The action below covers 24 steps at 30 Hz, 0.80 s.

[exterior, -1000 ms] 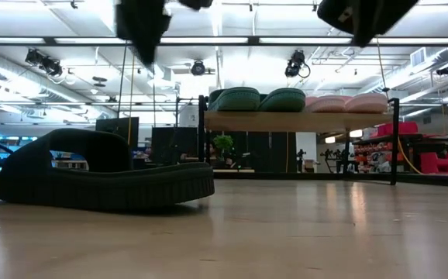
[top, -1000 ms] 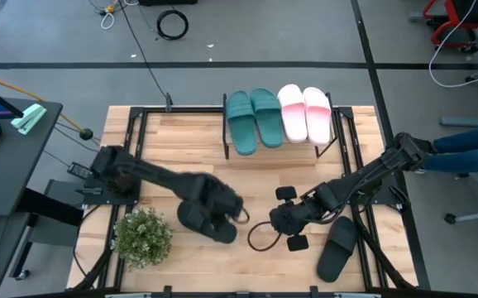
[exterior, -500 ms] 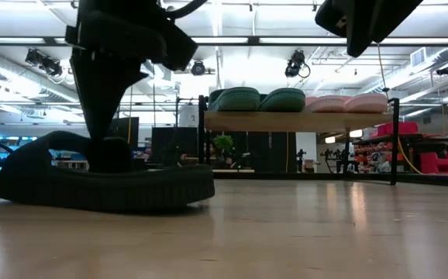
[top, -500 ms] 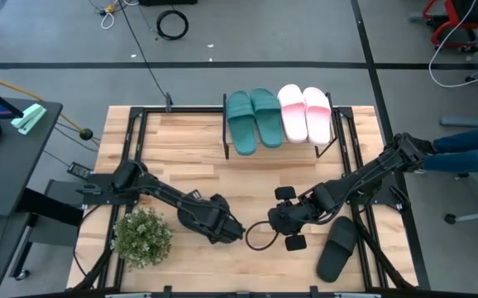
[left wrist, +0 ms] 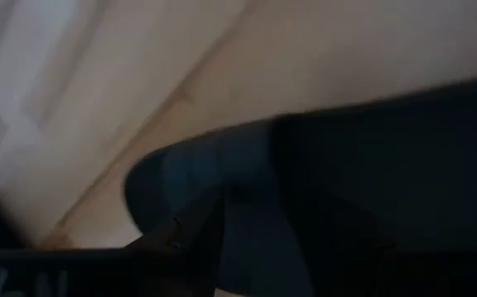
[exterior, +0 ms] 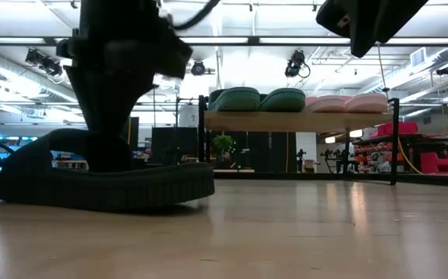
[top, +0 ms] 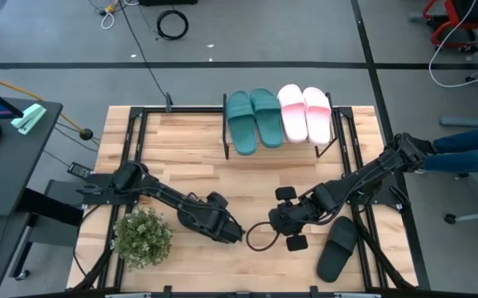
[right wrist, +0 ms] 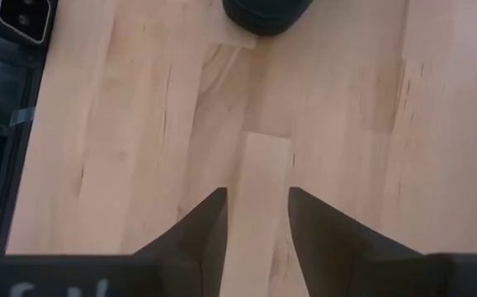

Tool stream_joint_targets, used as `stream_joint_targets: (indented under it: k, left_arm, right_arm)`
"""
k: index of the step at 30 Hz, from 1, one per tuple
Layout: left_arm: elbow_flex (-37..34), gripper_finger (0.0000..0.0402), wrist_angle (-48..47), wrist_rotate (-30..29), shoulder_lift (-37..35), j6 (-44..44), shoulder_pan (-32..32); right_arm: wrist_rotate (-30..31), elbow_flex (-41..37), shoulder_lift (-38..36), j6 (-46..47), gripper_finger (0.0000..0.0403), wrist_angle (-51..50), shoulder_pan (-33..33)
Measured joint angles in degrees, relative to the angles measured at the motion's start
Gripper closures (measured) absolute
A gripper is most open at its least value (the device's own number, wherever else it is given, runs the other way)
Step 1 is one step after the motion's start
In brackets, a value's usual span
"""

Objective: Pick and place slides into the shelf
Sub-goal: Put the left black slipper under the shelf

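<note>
The left hand (top: pixel 222 228) is down low on a black slide (exterior: pixel 104 182) that lies flat on the wooden surface (top: pixel 189 165). In the low view the hand comes down onto the strap part of this slide. I cannot tell if its fingers are gripping the slide or not. Just beside this arm, on its outer side, stands a small green plant (top: pixel 142 236).

The right hand (top: pixel 276 222) hangs above the surface, a little way from the left hand. Its two fingers (right wrist: pixel 210 227) are apart with nothing between them, only bare wood under them. The other black slide (top: pixel 338 247) lies near this arm, on its outer side.

Well past both hands stands the shelf (top: pixel 326 141). On top of it sit two teal green slides (top: pixel 253 119) and two pale pink slides (top: pixel 305 113), side by side.
</note>
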Motion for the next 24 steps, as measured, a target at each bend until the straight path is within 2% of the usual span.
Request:
stream_joint_targets:
  k: [6,11,14,18,24]
  left_arm:
    - [-2.48,0.0230,-4.20,0.03,0.00,-8.33,0.30]
    - [-3.07,0.0238,-4.09,1.36,0.00,-10.31,-0.81]
    - [-3.07,0.0278,-4.17,1.42,0.02,-10.94,-1.15]
    - [-3.07,0.0374,-4.60,1.53,0.00,-7.15,-0.92]
    - [-2.67,0.0390,-2.82,-5.39,-0.04,4.66,1.22]
  right_arm:
    - [0.03,0.00,0.00,-3.58,0.0268,-0.04,0.56]
    - [0.05,0.00,-0.02,-7.23,0.0268,-0.02,0.73]
    - [0.05,0.00,-0.02,-7.22,0.0268,-0.02,0.73]
    - [0.07,0.00,-0.02,-7.38,0.0268,-0.02,0.71]
    - [0.05,0.00,-0.04,-9.86,0.0268,-0.01,0.73]
